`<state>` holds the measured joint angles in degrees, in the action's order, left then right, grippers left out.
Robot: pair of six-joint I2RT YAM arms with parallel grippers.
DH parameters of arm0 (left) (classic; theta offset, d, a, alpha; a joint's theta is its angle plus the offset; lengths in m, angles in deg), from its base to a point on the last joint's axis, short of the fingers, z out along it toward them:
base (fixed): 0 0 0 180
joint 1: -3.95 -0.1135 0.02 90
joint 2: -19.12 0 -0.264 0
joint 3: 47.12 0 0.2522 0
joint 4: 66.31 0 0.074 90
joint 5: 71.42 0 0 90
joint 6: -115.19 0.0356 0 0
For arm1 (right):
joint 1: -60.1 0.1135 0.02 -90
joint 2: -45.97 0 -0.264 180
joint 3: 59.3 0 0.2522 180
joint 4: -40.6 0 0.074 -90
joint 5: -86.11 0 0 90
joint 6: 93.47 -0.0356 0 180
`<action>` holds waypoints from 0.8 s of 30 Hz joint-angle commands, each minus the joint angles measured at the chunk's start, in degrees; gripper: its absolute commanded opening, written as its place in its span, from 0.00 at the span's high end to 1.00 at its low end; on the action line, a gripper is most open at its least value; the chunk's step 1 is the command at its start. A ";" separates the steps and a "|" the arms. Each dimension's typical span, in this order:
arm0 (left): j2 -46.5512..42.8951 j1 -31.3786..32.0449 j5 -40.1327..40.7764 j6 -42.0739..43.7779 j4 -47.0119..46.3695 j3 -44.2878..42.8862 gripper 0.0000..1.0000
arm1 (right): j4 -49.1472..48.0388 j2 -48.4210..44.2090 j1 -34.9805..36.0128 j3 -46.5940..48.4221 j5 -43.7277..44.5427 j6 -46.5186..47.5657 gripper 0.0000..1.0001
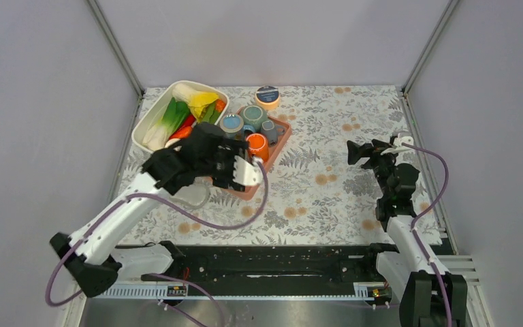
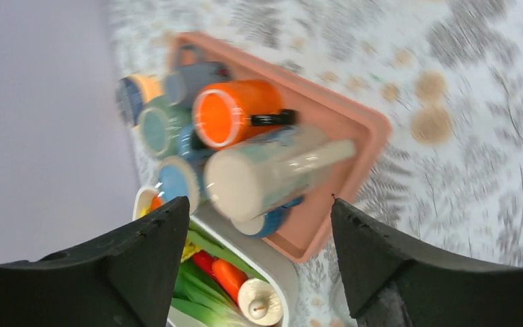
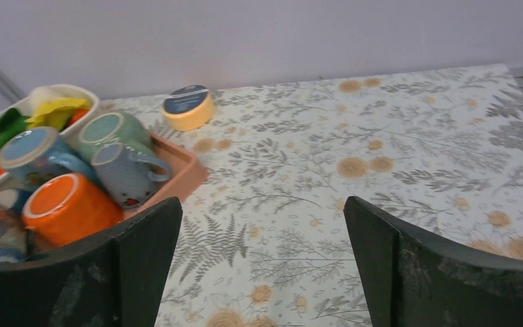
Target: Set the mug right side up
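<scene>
The left gripper (image 2: pixel 255 211) is hovering wide open and empty over the base-up blue-patterned mug (image 2: pixel 265 174), which is standing in the pink tray (image 2: pixel 354 129) at the orange mug's (image 2: pixel 235 112) 7 o'clock. It should be descending squarely, sparing its neighbours. The arm is hiding this mug from above; only the left wrist view is showing it.

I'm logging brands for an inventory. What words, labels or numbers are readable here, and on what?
No text is readable in any view.
On the round yellow container with a dark blue lid: pale marks, too small to read.
On the grey mug in the pink tray: a small red mark, too blurred to read.
</scene>
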<state>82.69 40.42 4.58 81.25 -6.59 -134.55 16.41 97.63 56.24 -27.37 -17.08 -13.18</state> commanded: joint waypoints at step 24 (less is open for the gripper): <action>28.45 11.35 28.37 44.77 -2.72 9.89 0.42 | -3.55 -0.05 -0.01 -1.44 -12.91 -10.94 0.01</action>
<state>111.61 52.68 30.15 122.40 -4.65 -124.98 17.70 96.80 56.24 -28.46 -29.08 -22.76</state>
